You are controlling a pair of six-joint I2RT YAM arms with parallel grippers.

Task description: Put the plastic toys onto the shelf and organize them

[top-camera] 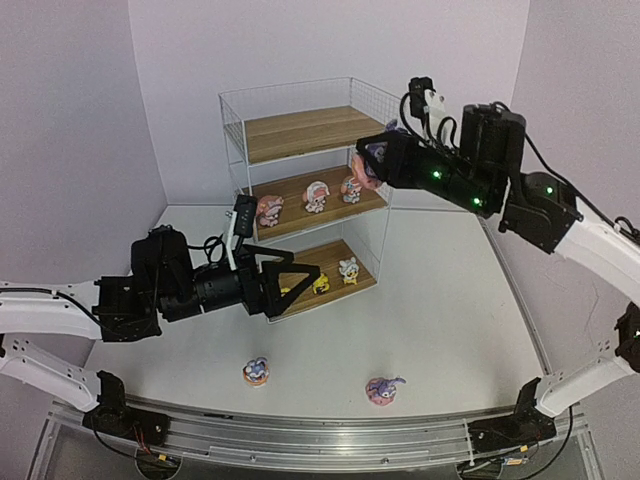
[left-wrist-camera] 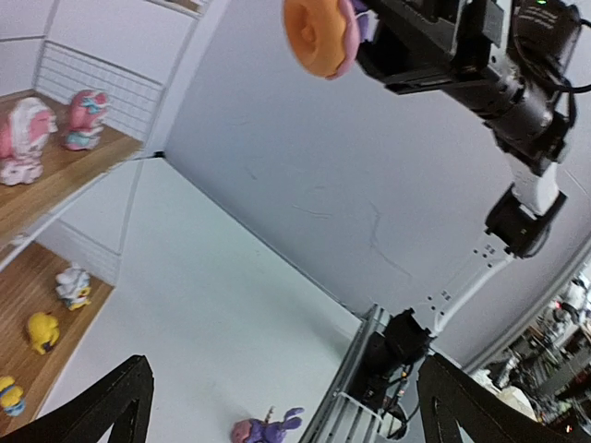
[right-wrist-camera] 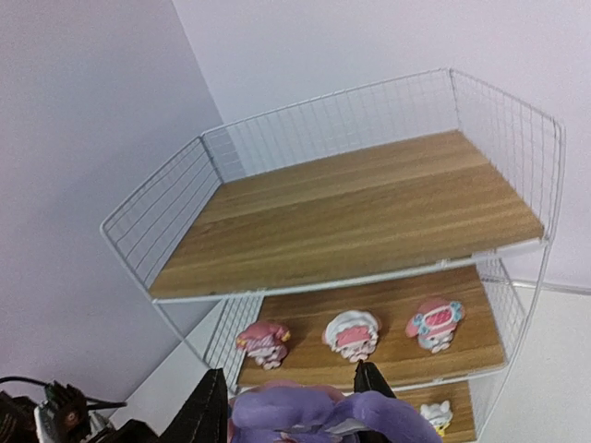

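The left gripper (top-camera: 300, 290) hovers over the table (top-camera: 440, 300) with its jaws spread wide and nothing between them; in its wrist view the two dark fingers (left-wrist-camera: 115, 406) frame tabletop with a purple bunny on it. Just beyond its fingertips is the bottom board of the shelf (top-camera: 310, 130), where three small yellow and white toys (top-camera: 322, 284) stand in a row, with the white one (left-wrist-camera: 72, 286) farthest right. Below this gripper and back toward the arm bases, two purple bunnies stand on the table, well apart from each other: one (top-camera: 257, 371) almost directly under it, the other (top-camera: 383, 390) off to its right. Above and ahead of the left gripper, the middle board carries three pink-white toys (top-camera: 317, 196) side by side, all upright. The right gripper (top-camera: 372, 162) is raised in the air at the shelf's right front corner, and its jaws are clamped on the third purple bunny (right-wrist-camera: 314, 415). The left wrist view shows the round pinkish underside of this bunny's base (left-wrist-camera: 319, 37) turned outward. From the right gripper's own camera, the top board (right-wrist-camera: 351, 212) lies ahead and below it, inside the white wire frame. The row of pink-white toys (right-wrist-camera: 351, 334) shows one level lower, just past the held bunny's ears.
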